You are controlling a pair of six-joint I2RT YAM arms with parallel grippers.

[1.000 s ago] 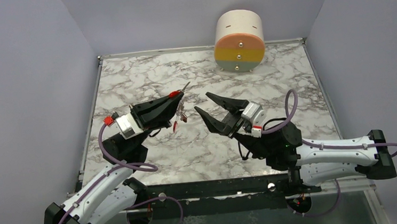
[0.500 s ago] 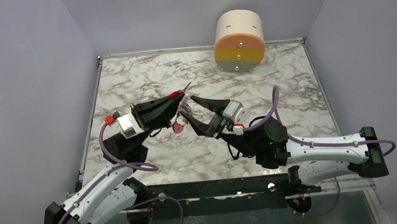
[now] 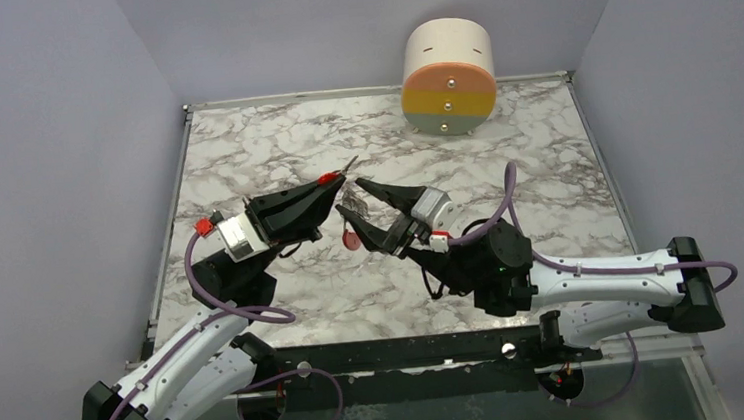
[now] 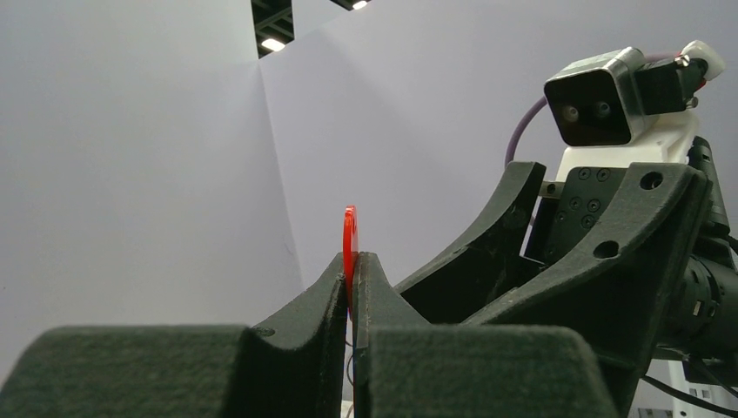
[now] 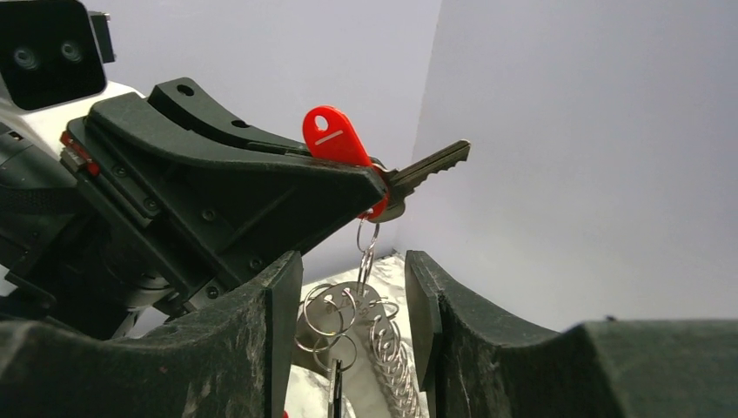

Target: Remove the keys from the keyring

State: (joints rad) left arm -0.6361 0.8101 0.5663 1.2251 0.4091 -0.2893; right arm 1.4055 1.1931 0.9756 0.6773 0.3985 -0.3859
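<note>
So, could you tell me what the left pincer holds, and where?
The left pincer clamps the keyring by its red clip; a key juts out beside it.

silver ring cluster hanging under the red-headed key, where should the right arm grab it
Probably the cluster of thin silver rings, just below the red-headed metal key pinched in the left gripper. Come level, head-on toward that gripper: the cluster dangles freely between the open fingers of the right gripper.

A marble-patterned table (image 3: 243,150) carries a cream drum (image 3: 448,76) on its side at the far edge, face banded orange, yellow, grey-green.
</note>
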